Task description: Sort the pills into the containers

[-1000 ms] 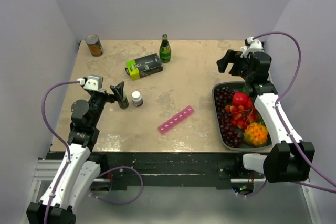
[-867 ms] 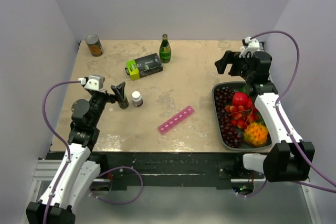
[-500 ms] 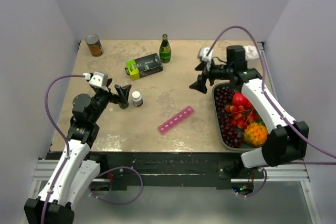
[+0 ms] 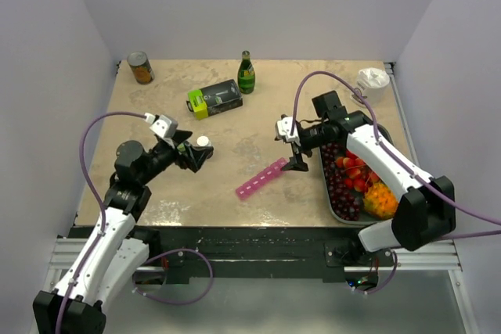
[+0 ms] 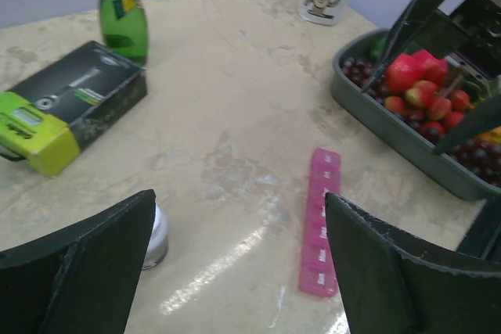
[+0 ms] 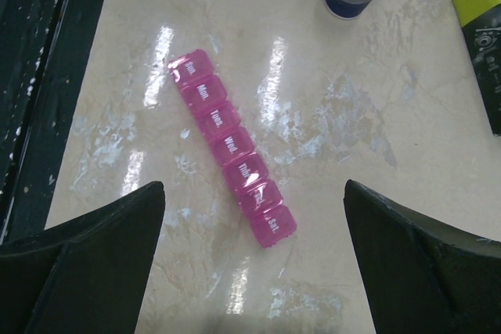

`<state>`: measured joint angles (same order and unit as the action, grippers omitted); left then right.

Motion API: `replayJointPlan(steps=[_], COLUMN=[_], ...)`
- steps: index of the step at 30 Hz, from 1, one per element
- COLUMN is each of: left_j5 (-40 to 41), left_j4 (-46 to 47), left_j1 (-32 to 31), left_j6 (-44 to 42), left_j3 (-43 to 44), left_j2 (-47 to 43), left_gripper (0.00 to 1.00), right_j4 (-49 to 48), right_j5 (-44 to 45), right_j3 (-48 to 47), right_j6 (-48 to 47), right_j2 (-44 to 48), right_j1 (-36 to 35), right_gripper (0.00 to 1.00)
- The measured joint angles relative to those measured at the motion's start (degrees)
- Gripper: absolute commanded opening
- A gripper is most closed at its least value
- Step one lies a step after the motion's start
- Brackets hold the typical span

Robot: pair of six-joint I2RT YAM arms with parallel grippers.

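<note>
The containers are one pink pill-organiser strip [image 4: 262, 178] lying flat near the table's front middle, with all lids shut. It also shows in the left wrist view [image 5: 319, 232] and the right wrist view [image 6: 232, 146]. My right gripper [image 4: 290, 149] is open and hovers above the strip's right end, with its jaws spread wide on both sides of it [image 6: 254, 193]. My left gripper [image 4: 194, 156] is open, with the small white-capped bottle [image 4: 203, 142] by its left finger [image 5: 86, 263]. No loose pills show.
A dark fruit tray [image 4: 332, 207] stands at the right, close to my right arm. A green bottle [image 4: 246, 73], a black and green box [image 4: 214, 99], a can [image 4: 140, 67] and a white cup [image 4: 371, 81] stand toward the back.
My right arm has swung from the back right corner down and left to above the strip. My left gripper has moved right, up to the small bottle.
</note>
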<state>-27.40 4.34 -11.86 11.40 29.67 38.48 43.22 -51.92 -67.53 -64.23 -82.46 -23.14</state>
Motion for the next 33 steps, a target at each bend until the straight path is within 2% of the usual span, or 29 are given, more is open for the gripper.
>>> replayJointPlan(steps=[6, 16, 24, 33], left_j5=[-3.4, -0.8, -0.3, -0.9], left_j4=[0.2, -3.6, -3.2, -0.6], left_j1=[-6.4, -14.6, -15.7, -16.1], left_j6=[0.5, -1.6, -5.7, -12.9], left_j3=[-1.1, -1.1, -1.1, -1.6], left_j2=[2.1, 6.4, 9.2, 15.8], left_gripper=[0.89, 0.9, 0.92, 0.92], right_j4=[1.6, 0.1, -3.7, -1.7], right_j5=[-0.1, 1.0, -0.3, -0.1], right_j3=[6.1, 10.6, 10.3, 3.6], right_j6=[-5.5, -6.2, -0.5, -0.2], right_j2=[4.7, 6.0, 5.4, -4.3], right_j1=[-0.1, 0.1, 2.4, 3.0], right_gripper=[0.99, 0.99, 0.99, 0.99])
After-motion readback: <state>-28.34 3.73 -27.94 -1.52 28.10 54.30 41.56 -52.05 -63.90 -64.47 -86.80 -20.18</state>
